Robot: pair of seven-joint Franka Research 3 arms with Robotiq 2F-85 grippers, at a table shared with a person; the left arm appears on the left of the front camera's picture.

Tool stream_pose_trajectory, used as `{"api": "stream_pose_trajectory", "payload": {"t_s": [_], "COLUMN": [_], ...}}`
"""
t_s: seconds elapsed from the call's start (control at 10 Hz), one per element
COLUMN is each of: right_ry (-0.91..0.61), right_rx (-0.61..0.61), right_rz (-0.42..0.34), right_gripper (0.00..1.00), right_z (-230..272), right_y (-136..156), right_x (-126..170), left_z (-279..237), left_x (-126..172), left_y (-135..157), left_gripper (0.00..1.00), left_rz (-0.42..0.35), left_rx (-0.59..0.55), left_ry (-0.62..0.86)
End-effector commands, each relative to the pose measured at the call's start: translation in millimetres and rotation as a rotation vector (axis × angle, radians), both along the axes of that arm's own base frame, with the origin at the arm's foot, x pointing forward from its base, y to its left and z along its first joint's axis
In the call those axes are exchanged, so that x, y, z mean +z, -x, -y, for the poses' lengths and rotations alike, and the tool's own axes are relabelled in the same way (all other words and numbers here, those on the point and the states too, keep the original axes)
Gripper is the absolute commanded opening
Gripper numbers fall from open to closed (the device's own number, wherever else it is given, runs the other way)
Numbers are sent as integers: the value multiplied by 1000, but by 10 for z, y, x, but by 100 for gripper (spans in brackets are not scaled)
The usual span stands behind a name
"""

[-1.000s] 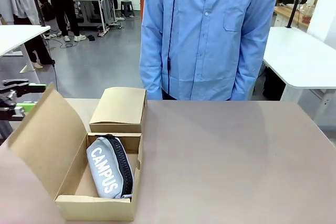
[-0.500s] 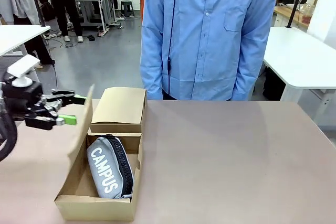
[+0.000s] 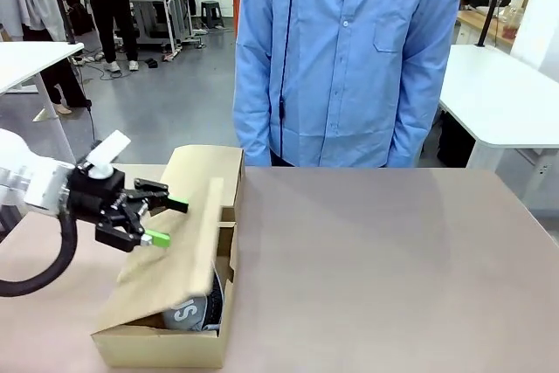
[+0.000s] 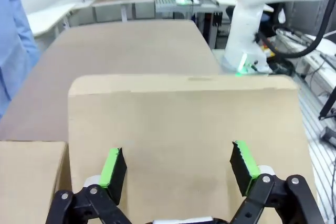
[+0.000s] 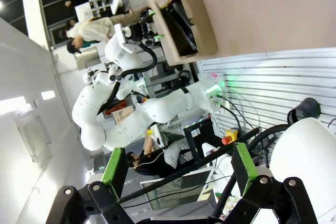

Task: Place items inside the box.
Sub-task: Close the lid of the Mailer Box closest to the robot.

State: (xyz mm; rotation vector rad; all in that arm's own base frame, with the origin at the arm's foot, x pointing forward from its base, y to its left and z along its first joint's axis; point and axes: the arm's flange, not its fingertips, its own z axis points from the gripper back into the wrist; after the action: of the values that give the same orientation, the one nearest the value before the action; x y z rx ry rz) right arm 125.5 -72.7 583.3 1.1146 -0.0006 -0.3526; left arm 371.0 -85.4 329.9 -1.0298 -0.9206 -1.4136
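The brown table [image 3: 393, 251] carries an open cardboard box [image 3: 166, 338] at its near left corner, long lid flap [image 3: 170, 259] tilted over it. Inside lies the grey zip pouch [image 3: 188, 312], mostly hidden. The left gripper [image 3: 162, 221] presses the flap, jaws spread, gripping nothing. The right gripper [image 5: 178, 169] hangs wide open, empty, away from the table.

An open brown cardboard box [image 3: 166, 338] is sitting at the lower left of the frame on the brown table [image 3: 393, 268]. Its hinged lid [image 3: 170, 264] is leaning over the grey zip pouch [image 3: 190, 312] lying inside. The left claw [image 3: 162, 220] is pressing against the lid's left side. A person in a blue shirt [image 3: 345, 58] is standing behind the table, top centre.
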Motion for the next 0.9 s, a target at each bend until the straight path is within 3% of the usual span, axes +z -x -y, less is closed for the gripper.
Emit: {"api": "stream_pose_trajectory", "payload": {"t_s": [0.0, 0.2, 0.5, 0.8], "right_ry": [-3, -3, -3, -3], "right_rx": [13, 13, 13, 13], "right_rz": [22, 22, 22, 22], "right_gripper": [100, 100, 100, 100], "right_z": [7, 7, 7, 7], "right_y": [50, 50, 50, 50], "right_x": [36, 36, 36, 36], "left_z": [202, 199, 61, -412], "left_x": [-324, -412, -277, 399], "left_y": [1235, 1286, 1231, 1193], "left_gripper": [100, 100, 100, 100], "left_rz": [35, 68, 50, -16], "left_rx": [-16, -34, -3, 58], "left_ry": [-60, -105, -77, 90]}}
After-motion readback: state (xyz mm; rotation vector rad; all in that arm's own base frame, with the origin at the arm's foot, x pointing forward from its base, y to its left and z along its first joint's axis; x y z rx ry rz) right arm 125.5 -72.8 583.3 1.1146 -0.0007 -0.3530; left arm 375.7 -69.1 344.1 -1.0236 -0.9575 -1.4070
